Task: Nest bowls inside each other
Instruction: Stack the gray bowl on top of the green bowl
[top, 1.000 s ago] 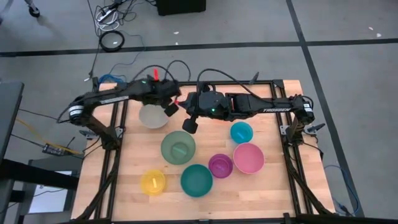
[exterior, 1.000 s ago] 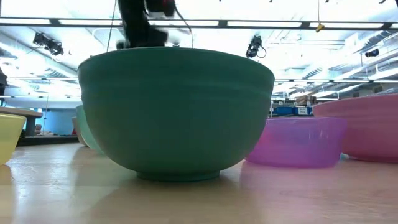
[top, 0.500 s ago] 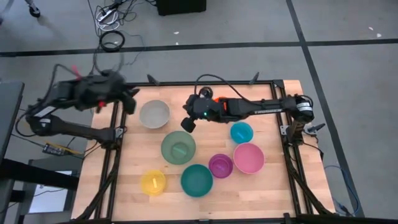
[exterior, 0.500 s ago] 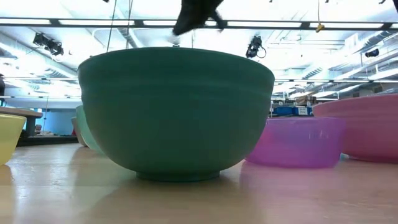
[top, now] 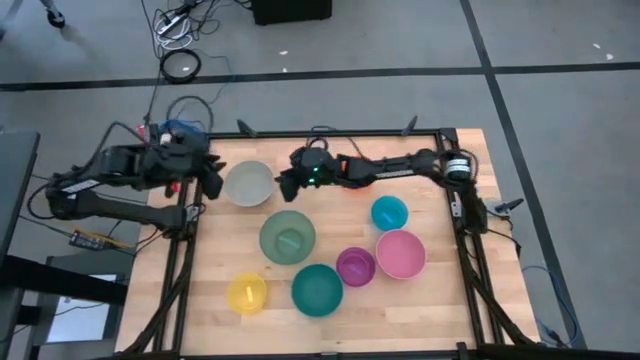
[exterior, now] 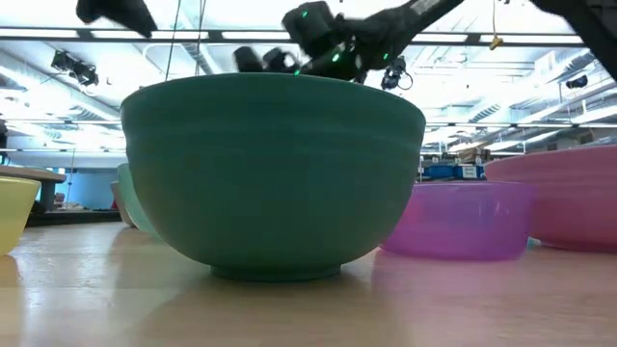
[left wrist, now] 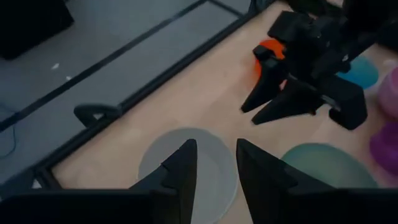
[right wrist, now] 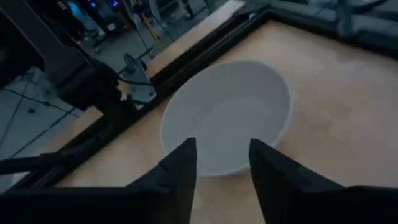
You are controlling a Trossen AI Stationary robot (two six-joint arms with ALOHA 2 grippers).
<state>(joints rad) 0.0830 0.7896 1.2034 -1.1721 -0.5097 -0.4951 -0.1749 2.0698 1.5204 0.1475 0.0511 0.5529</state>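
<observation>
The grey-white bowl (top: 248,183) rests on its base near the table's far left. My right gripper (top: 283,186) hangs open just right of it, pointing at it (right wrist: 227,121) without touching. My left gripper (top: 213,178) is open at the table's left edge, above and left of the same bowl (left wrist: 155,158). The sage green bowl (top: 287,237) sits in the middle. Along the near side stand the yellow (top: 246,293), teal (top: 316,289), purple (top: 355,266) and pink (top: 400,253) bowls. The cyan bowl (top: 388,212) is at the right. The orange bowl (left wrist: 268,53) lies mostly hidden under my right arm.
A black metal frame (top: 190,215) runs along the table's left, right and far edges. Bare wood shows between the grey-white bowl and the yellow bowl. In the low view the teal bowl (exterior: 275,173) fills the foreground, with my right gripper (exterior: 258,60) above its rim.
My left gripper has drawn back from above the grey-white bowl toward the table's left edge. My right gripper has come down and gone left toward the grey-white bowl, its arm stretching out over the table's far side. The bowls have stayed where they were.
</observation>
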